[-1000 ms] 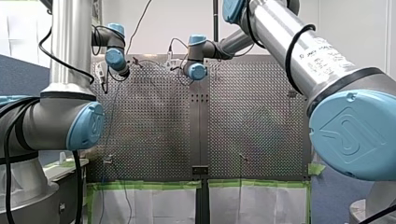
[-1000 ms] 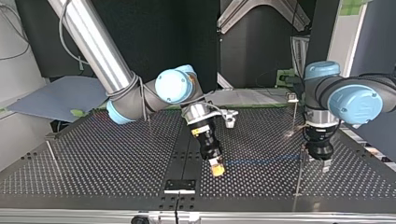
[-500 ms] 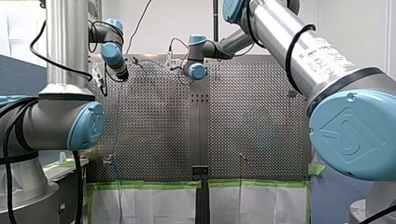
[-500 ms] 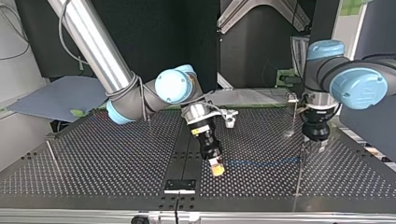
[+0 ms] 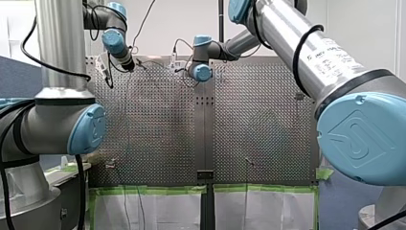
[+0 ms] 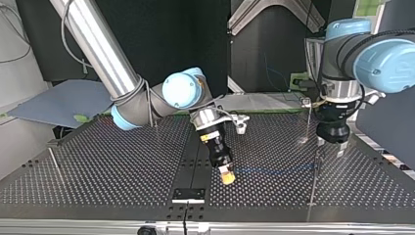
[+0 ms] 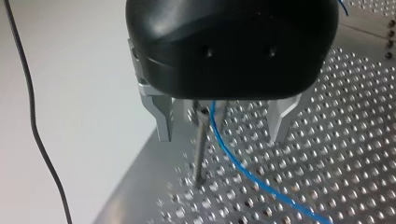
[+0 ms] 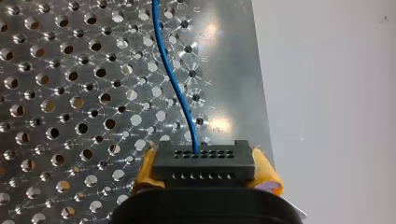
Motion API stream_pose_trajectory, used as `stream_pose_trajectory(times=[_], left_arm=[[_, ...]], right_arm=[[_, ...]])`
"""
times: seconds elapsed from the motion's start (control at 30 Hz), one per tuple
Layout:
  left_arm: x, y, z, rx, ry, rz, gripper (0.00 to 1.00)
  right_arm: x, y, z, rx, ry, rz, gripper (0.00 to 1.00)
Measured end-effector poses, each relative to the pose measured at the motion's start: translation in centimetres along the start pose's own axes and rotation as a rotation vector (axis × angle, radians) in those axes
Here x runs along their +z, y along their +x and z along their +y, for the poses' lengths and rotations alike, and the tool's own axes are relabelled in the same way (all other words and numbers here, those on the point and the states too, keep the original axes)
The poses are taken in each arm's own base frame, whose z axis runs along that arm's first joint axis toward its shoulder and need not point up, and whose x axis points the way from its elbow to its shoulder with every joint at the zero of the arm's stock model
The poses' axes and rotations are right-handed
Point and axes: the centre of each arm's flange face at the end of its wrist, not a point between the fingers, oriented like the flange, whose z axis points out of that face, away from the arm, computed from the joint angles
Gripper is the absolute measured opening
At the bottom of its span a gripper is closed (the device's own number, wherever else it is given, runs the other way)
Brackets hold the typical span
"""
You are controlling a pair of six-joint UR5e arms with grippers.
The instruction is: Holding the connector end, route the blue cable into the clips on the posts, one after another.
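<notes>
My right hand (image 8: pixel 204 173) clamps the connector (image 8: pixel 204 161); my left hand (image 7: pixel 224 128) stands wide, straddling post (image 7: pixel 200 149) and blue cable (image 7: pixel 215 130).

The black connector (image 8: pixel 204 163) is clamped between the yellow pads (image 8: pixel 265 173) of my right gripper (image 8: pixel 204 171), and its face shows two rows of small holes. The blue cable (image 8: pixel 173 81) comes out of one hole in the upper row and snakes away over the perforated table (image 8: pixel 70 93). In the top view the cable (image 6: pixel 274 170) is a thin line low across the table, running from the connector towards a slim upright post (image 6: pixel 313 183). At the left wrist it passes just beside the post (image 7: pixel 199 149), between the spread metal fingers of my left gripper (image 7: pixel 222 123), then trails off across the holes.
</notes>
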Motion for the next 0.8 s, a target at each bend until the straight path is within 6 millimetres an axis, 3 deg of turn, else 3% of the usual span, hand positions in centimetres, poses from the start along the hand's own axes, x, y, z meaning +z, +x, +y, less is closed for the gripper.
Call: stream_pose_trajectory(times=[0.23, 0.8], left_arm=[[-1.8, -0.6, -1.0, 0.028, -0.009, -0.007, 1.00], [-3.1, -0.1, -2.6, 0.129, -0.007, -0.013, 1.00]], right_arm=[[0.0, 0.0, 0.0, 0.000, 0.000, -0.002, 0.00], [-0.1, 0.0, 0.0, 0.001, -0.001, -0.005, 0.00]])
